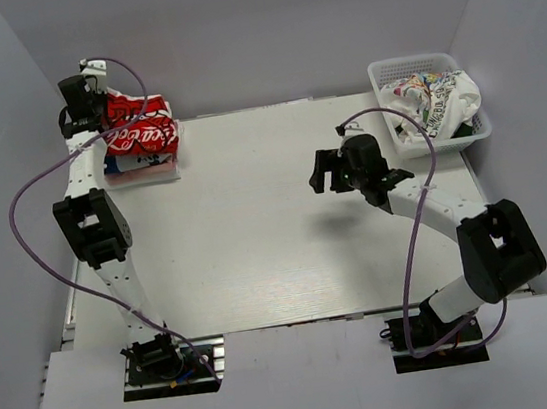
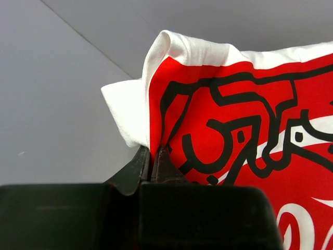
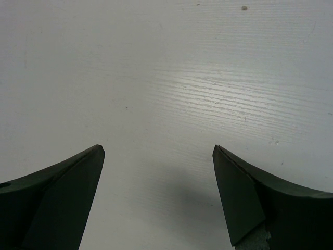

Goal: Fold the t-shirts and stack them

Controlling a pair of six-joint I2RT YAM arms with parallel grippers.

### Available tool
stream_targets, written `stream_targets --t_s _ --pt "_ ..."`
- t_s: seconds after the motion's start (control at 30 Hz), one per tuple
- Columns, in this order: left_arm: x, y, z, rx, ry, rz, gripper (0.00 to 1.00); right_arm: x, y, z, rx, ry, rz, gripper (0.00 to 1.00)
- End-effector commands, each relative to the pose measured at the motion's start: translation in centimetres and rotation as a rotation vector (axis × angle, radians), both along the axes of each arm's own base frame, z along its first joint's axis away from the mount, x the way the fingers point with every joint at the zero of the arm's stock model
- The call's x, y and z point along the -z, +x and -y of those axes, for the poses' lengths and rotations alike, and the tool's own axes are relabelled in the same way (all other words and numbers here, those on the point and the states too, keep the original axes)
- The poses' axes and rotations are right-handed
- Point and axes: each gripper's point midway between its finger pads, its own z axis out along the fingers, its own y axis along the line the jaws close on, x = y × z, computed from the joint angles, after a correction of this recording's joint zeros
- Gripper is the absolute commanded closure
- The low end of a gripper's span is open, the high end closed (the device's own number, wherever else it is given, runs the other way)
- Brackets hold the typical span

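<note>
One red-printed t-shirt [image 1: 143, 133] is being kept atop one folded stack [image 1: 140, 172] at the upper left of the top view. Its white edge is being pinched between the closed jaws of the left gripper [image 2: 154, 155]. The right gripper [image 3: 158, 151] is being held fully spread and empty over the table [image 1: 260, 257]. One basket [image 1: 412, 61] at the upper right is being filled by crumpled t-shirts [image 1: 436, 97], whose number cannot be told.

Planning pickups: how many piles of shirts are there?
2: a folded stack at the far-left corner, its top pinched by the left gripper, and a loose heap in the basket far right. Each may hide shirts.
</note>
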Motion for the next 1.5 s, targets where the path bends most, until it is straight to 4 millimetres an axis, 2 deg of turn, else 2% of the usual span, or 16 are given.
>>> stream_targets --t_s 0.0,0.17,0.27,0.4,0.47,0.53,0.57,0.67,0.77,0.9,1.13,1.3,1.33,1.37,1.43,1.47 --pt "-0.6 1.1 -0.8 0.068 -0.006 0.067 1.00 -1.3 1.2 -1.0 -0.015 0.026 0.021 0.09" --pt "1.4 2.2 -2.2 0.089 -0.020 0.075 1.00 -0.5 1.6 -1.1 -0.011 0.014 -0.004 0.09" --pt "0.7 2.8 -4.0 0.064 -0.018 0.107 1.00 -0.2 1.7 -1.2 -0.005 0.019 -0.014 0.09" --pt "1.7 2.8 -3.8 0.128 -0.053 0.086 1.00 0.4 1.8 -1.3 -0.004 0.016 -0.030 0.09" --pt "2.8 2.7 -3.5 0.141 -0.065 0.067 0.80 0.6 2.0 -1.4 -0.006 0.011 -0.035 0.09" --pt "3.0 2.7 -2.6 0.187 -0.084 0.062 0.19 1.2 2.1 -1.6 -0.010 0.008 -0.056 0.09" --pt "2.5 2.6 -2.4 0.198 -0.087 0.063 0.00 1.0 1.9 -2.2 -0.039 0.027 -0.062 0.09" --pt "2.0 2.6 -2.5 0.151 -0.102 0.086 0.00 1.1 1.8 -2.6 -0.049 0.044 -0.074 0.09" --pt "-0.2 2.4 -2.5 0.126 -0.130 0.130 0.00 0.7 1.7 -2.5 -0.050 0.049 -0.064 0.09" --pt "-2.7 1.4 0.5 0.207 -0.209 0.155 0.00 -0.7 1.2 -3.0 -0.085 0.087 -0.035 0.09" --pt "-5.5 -1.9 7.7 0.434 -0.437 0.192 0.00 -3.3 -0.6 -2.1 -0.095 0.116 0.052 0.09" --pt "-6.5 -3.5 11.2 0.487 -0.570 0.122 0.00 -5.2 -1.9 -1.1 -0.080 0.129 0.114 0.09" --pt "-6.3 -4.1 11.5 0.440 -0.609 0.101 0.00 -4.7 -2.3 -0.5 -0.064 0.125 0.113 0.09" --pt "-6.7 -5.9 13.7 0.395 -0.718 0.086 0.00 -4.0 -2.6 0.0 -0.049 0.115 0.115 0.09" --pt "-7.2 -8.7 16.4 0.398 -0.784 0.104 0.00 -5.3 -2.9 0.6 -0.017 0.137 0.168 0.09" --pt "-4.0 -10.4 19.3 0.404 -0.824 0.091 0.00 -5.5 -3.0 0.7 -0.007 0.154 0.168 0.09"
